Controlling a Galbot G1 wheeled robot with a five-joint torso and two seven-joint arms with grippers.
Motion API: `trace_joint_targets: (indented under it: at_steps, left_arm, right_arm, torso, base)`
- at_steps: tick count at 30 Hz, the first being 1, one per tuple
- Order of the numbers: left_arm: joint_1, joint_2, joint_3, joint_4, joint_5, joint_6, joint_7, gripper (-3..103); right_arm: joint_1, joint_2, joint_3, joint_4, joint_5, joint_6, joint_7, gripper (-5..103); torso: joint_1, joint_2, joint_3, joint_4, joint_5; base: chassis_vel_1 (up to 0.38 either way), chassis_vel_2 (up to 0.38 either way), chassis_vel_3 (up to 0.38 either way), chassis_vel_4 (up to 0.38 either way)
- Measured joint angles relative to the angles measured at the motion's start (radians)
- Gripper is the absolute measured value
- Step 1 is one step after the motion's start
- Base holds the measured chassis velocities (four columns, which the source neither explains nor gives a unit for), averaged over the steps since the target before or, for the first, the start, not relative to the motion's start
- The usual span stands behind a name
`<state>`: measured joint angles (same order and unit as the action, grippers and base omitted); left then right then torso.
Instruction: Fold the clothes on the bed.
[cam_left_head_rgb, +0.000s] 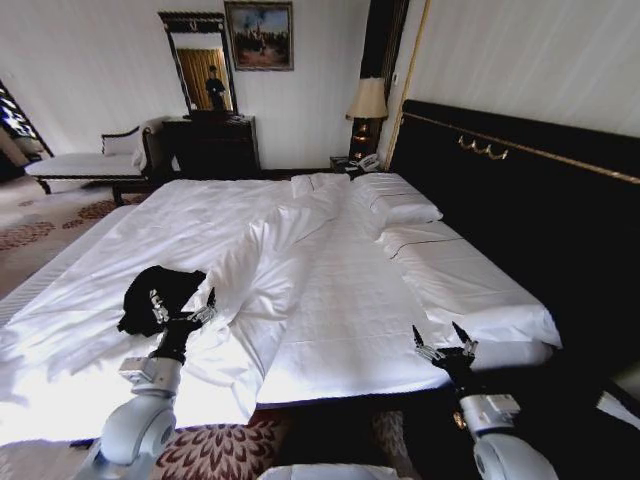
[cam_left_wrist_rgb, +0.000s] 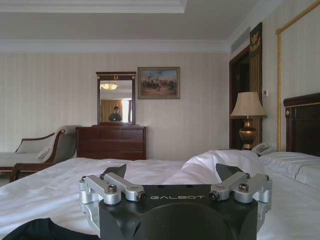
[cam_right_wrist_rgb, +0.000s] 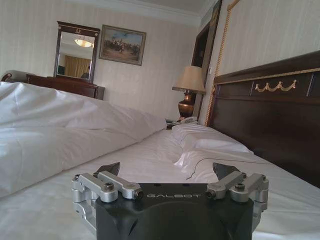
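Head view: crumpled black T-shirt lies in a heap on the near left part of the wide white-sheeted bed, beside a ridge of rumpled white duvet. Left hand, fingers spread open, hovers at the shirt's right edge. Right hand, also open, waits at the near bed edge, well apart.

Risk: pinching duvet along with shirt, since both bunch together. Flat open sheet lies right of the ridge.

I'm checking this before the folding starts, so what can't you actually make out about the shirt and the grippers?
- Black T-shirt: bunched up in the head view, so its lettering and sleeves are hidden; left gripper covers its near edge.
- Left wrist view: the T-shirt is cut off by the frame edge.
- Right gripper, open over the bed: any contact with the sheet is unclear.
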<state>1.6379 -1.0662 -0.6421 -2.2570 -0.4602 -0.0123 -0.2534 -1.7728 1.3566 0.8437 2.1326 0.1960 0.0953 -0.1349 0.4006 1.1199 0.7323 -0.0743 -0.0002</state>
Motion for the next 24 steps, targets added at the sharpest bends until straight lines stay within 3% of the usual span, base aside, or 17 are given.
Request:
trace_joint_targets:
  at_steps: [24]
  left_arm:
    - [0.015,-0.006,-0.002,0.003,0.0,0.013,-0.019,100]
  right_arm:
    - [-0.007,0.008,0.001,0.002,-0.013,0.008,-0.003,100]
  torso:
    - [0.0,0.0,0.0,0.0,0.0001]
  base:
    - [0.099,0.098,-0.096,-0.101]
